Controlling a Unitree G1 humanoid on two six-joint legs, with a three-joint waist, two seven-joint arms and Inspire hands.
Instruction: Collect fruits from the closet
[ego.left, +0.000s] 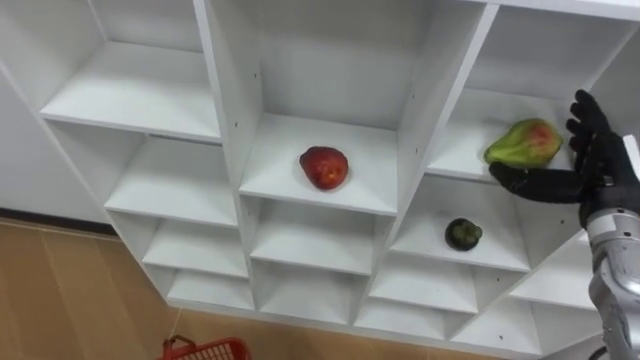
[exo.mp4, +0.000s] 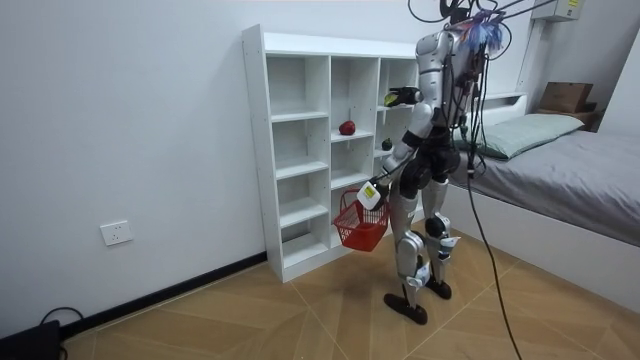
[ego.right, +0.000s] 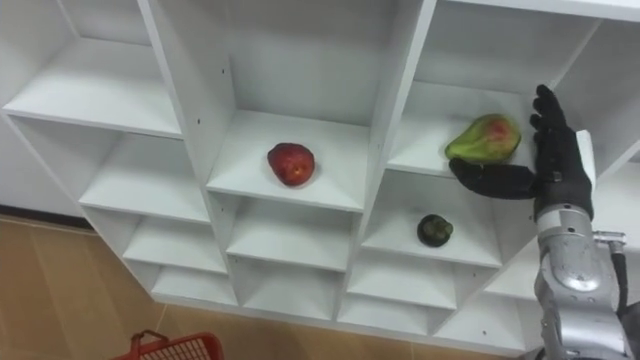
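Now the right hand lies open round the green-red fruit, thumb beneath, fingers behind, apparently to cup it off the shelf; left hand carries red basket, grip unreadable.

Bright, even indoor light, white closet evenly lit, soft grey shadows in its compartments

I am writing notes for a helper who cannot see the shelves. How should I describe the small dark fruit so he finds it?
Find the white closet and go to the column where the right hand is at a green-and-red fruit. The dark fruit lies alone one shelf below. It is small, round and almost black, unlike the red fruit.
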